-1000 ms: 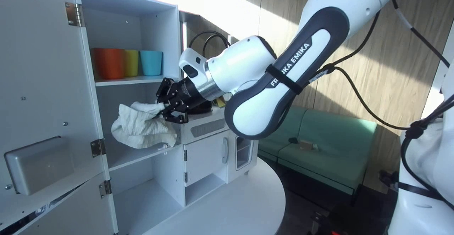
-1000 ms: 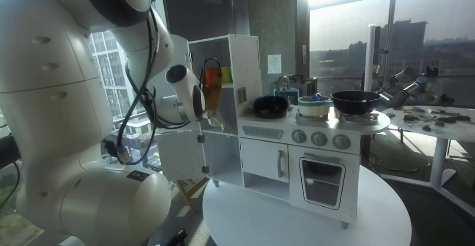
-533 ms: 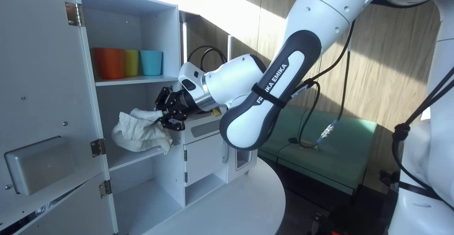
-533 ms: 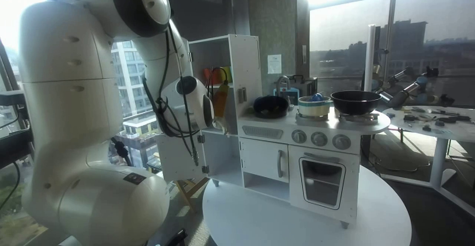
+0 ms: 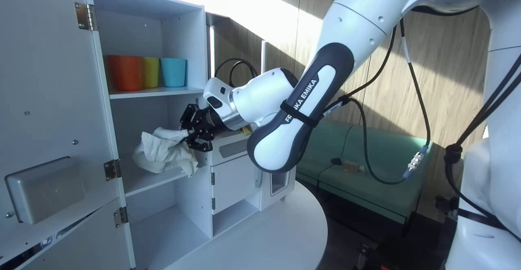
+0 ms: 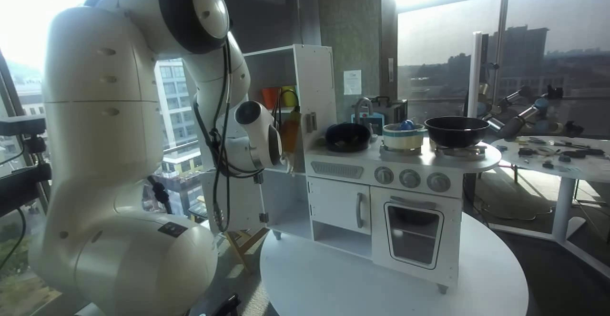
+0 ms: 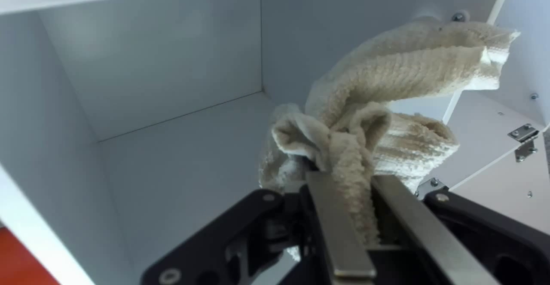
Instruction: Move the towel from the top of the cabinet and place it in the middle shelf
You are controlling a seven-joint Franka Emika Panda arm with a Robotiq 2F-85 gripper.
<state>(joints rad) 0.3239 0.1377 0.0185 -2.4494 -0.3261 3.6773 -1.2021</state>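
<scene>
The whitish towel (image 5: pixel 163 152) is bunched and hangs from my gripper (image 5: pixel 189 133) in the cabinet's middle compartment. It also shows in the wrist view (image 7: pixel 399 70) and partly in an exterior view (image 6: pixel 288 161). My gripper (image 7: pixel 350 179) is shut on a fold of the towel, which runs between both fingers. The middle shelf (image 5: pixel 138 182) lies just below the towel. One towel corner hangs at the shelf's front edge near the right wall. I cannot tell whether the towel's underside touches the shelf.
Orange, yellow and blue cups (image 5: pixel 173 72) stand on the upper shelf (image 5: pixel 154 93) above my gripper. The open cabinet door (image 5: pixel 49 99) stands at the left. The toy stove with a black pan (image 6: pixel 456 131) and a pot (image 6: pixel 403 137) adjoins the cabinet.
My gripper and the towel have moved down, then slightly right in an exterior view, staying in the middle compartment. The arm's elbow has lowered. The towel remains held.
</scene>
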